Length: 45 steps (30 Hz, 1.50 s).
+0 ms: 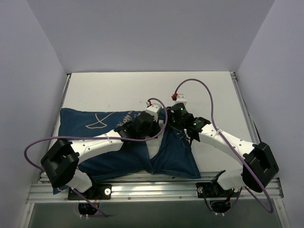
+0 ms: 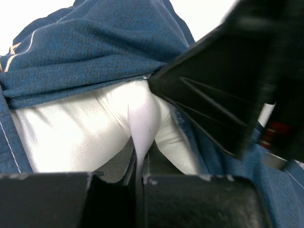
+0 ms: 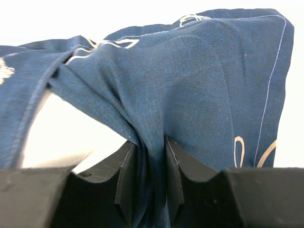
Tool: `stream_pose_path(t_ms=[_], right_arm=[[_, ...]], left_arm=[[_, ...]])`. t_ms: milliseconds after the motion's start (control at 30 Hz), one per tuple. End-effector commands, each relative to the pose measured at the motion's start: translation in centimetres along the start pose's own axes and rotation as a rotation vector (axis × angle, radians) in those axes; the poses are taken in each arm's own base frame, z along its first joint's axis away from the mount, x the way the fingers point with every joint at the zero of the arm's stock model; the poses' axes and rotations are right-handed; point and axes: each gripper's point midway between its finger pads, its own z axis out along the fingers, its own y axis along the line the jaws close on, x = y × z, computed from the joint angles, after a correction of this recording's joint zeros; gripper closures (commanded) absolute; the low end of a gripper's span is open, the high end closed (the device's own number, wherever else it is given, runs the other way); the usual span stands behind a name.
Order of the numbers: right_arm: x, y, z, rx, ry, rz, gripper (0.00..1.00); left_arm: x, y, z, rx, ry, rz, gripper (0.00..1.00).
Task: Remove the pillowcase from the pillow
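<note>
The navy blue pillowcase (image 1: 95,128) with white line drawings lies across the table, its open end at the right. The white pillow (image 1: 154,151) shows in the opening. My left gripper (image 1: 142,124) is shut on a pinched fold of the white pillow (image 2: 142,118) at the opening, with the pillowcase (image 2: 95,52) bunched above it. My right gripper (image 1: 179,114) is slightly open around a bunched fold of the pillowcase (image 3: 190,95) at its open edge; the pillow (image 3: 66,133) shows to the left of its fingers.
The white table (image 1: 142,90) is walled by grey panels at the back and both sides. An aluminium rail (image 1: 156,190) carries both arm bases at the near edge. Purple cables loop over both arms.
</note>
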Motion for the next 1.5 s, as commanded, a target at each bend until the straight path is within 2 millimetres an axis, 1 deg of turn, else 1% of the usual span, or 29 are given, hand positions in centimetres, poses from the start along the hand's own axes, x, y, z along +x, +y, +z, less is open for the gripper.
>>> stream_pose_path(t_ms=[0, 100, 167, 200, 267, 300, 333, 400, 433, 467, 500, 533, 567, 633, 667, 700, 767, 833, 867, 900, 967, 1000, 1033, 1100, 1133, 1200, 1233, 1267, 1467], right_arm=[[-2.4, -1.2, 1.6, 0.077, -0.063, -0.033, 0.76], [-2.3, -1.4, 2.4, 0.084, -0.051, -0.038, 0.75], [-2.4, -2.2, 2.7, 0.119, -0.054, -0.039, 0.76], [-2.7, -3.2, 2.9, 0.144, -0.061, -0.026, 0.81], [-2.9, -5.0, 3.1, 0.182, -0.059, -0.006, 0.89], [-3.0, -6.0, 3.2, 0.202, -0.059, 0.008, 1.0], [-3.5, -7.9, 3.2, 0.241, -0.065, 0.036, 1.0], [-3.9, -9.7, 3.2, 0.282, -0.063, 0.054, 1.0], [-4.6, -11.3, 3.3, 0.314, -0.069, 0.083, 1.0], [-4.9, -12.0, 3.3, 0.325, -0.069, 0.098, 1.0], [-4.8, -12.5, 3.6, 0.329, -0.058, 0.115, 1.0], [-5.4, -14.0, 3.6, 0.348, -0.064, 0.15, 1.0], [-6.0, -14.4, 3.7, 0.348, -0.072, 0.173, 1.0], [-6.0, -15.5, 4.2, 0.356, -0.053, 0.204, 1.0], [-6.5, -16.6, 4.2, 0.374, -0.059, 0.226, 1.0], [-6.7, -17.0, 4.6, 0.375, -0.049, 0.233, 1.0], [-7.4, -18.6, 4.8, 0.394, -0.053, 0.266, 1.0], [-6.8, -19.6, 5.6, 0.398, -0.025, 0.29, 1.0], [-6.7, -20.0, 5.8, 0.401, -0.02, 0.299, 1.0], [-6.3, -21.0, 6.3, 0.416, -0.004, 0.316, 1.0], [-5.8, -21.7, 6.8, 0.423, 0.013, 0.328, 1.0], [-4.9, -22.4, 7.3, 0.435, 0.036, 0.336, 1.0], [-4.4, -22.7, 7.5, 0.437, 0.047, 0.339, 1.0], [-3.6, -22.8, 7.9, 0.43, 0.061, 0.347, 1.0], [-3.0, -22.9, 8.0, 0.426, 0.074, 0.353, 1.0], [-2.6, -22.2, 8.3, 0.382, 0.082, 0.357, 1.0], [-1.9, -22.0, 8.3, 0.374, 0.094, 0.361, 1.0], [-1.8, -21.7, 8.4, 0.353, 0.095, 0.366, 1.0], [-0.6, -21.6, 7.9, 0.328, 0.116, 0.358, 1.0]], left_arm=[[4.5, 0.3, -1.5, -0.009, 0.147, 0.052, 0.98], [4.3, 0.3, -1.7, -0.012, 0.138, 0.053, 0.98], [4.0, 0.3, -2.0, -0.017, 0.132, 0.053, 0.98], [4.0, 0.4, -2.1, -0.018, 0.132, 0.054, 0.98], [3.9, 0.4, -2.7, -0.016, 0.126, 0.052, 0.98], [4.0, 0.5, -3.0, -0.016, 0.129, 0.053, 0.98], [4.2, 0.3, -3.4, -0.013, 0.133, 0.058, 0.98], [4.4, 0.3, -4.3, 0.002, 0.127, 0.06, 0.98], [4.7, 0.0, -4.8, 0.014, 0.13, 0.066, 0.98], [4.3, -0.4, -5.6, 0.034, 0.114, 0.065, 0.98], [4.9, -0.4, -6.1, 0.038, 0.126, 0.066, 0.98], [5.0, -0.5, -6.5, 0.047, 0.123, 0.067, 0.98], [4.8, -1.0, -7.4, 0.07, 0.109, 0.07, 0.98], [5.8, -0.8, -8.2, 0.072, 0.131, 0.067, 0.98], [5.6, -1.0, -8.9, 0.085, 0.118, 0.062, 0.98], [6.3, -0.7, -9.3, 0.079, 0.136, 0.058, 0.98], [6.3, -1.1, -10.5, 0.104, 0.121, 0.043, 0.98], [7.0, -0.9, -11.0, 0.109, 0.125, 0.036, 0.98], [6.7, -1.0, -11.7, 0.126, 0.106, 0.027, 0.98], [6.8, -1.2, -12.1, 0.136, 0.104, 0.022, 0.98], [6.7, -1.1, -13.0, 0.153, 0.075, 0.004, 0.98], [6.7, -1.0, -13.3, 0.156, 0.066, -0.002, 0.98], [6.0, -0.9, -13.9, 0.162, 0.032, -0.015, 0.98], [6.3, -0.3, -14.3, 0.147, 0.024, -0.021, 0.98], [5.7, 0.1, -14.8, 0.136, -0.012, -0.031, 0.98], [5.5, 0.5, -15.1, 0.123, -0.036, -0.042, 0.98], [4.9, 0.6, -15.4, 0.123, -0.066, -0.05, 0.98], [4.5, 0.9, -15.5, 0.11, -0.089, -0.048, 0.98], [0.8, 0.9, -16.5, 0.116, -0.26, -0.044, 0.98]])
